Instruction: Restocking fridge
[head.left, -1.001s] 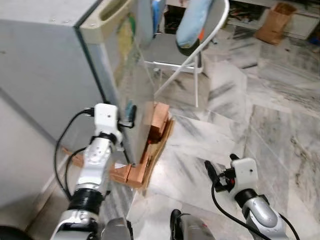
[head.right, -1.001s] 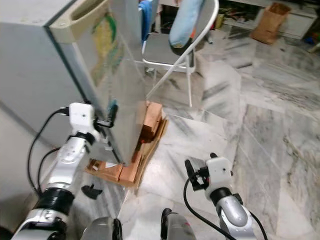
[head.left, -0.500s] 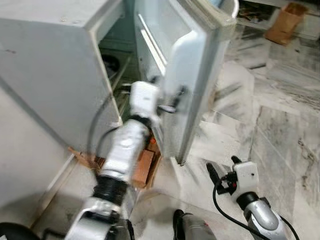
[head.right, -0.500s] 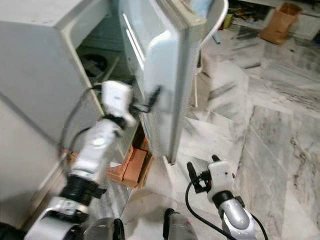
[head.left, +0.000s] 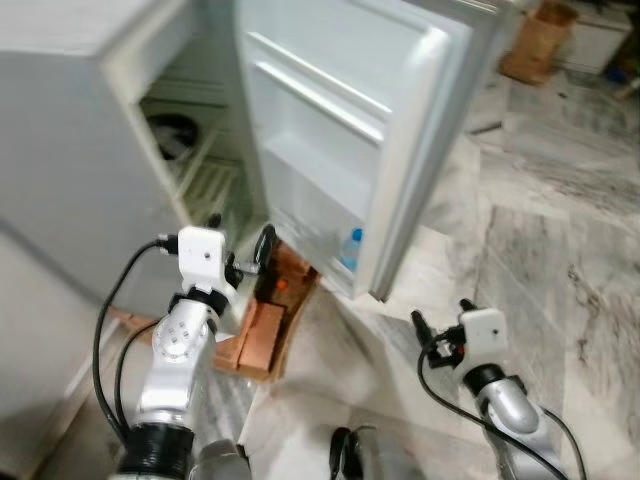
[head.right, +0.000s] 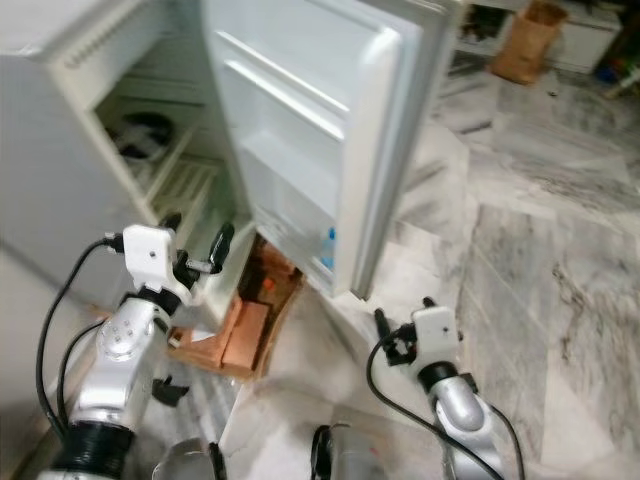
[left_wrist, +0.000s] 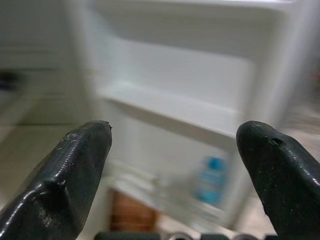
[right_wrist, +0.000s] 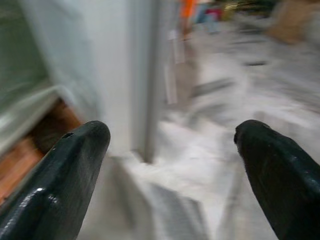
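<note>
Fridge (head.left: 90, 150) standing on the robot's left, its door (head.left: 340, 130) hanging wide open. Blue-capped bottle (head.left: 349, 250) sitting in the lowest door shelf. Left gripper (head.left: 240, 262) hovering by the door's lower edge, fingers (left_wrist: 75, 165) spread, gripping nothing. Right gripper (head.left: 425, 335) idling low over marble floor (head.left: 560, 260), fingers (right_wrist: 70, 170) parted, empty.

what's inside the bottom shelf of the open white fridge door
A bottle with a blue cap stands in the bottom shelf of the open white fridge door. The shelf's rail hides its lower part, and blur obscures the rest of the shelf.
</note>
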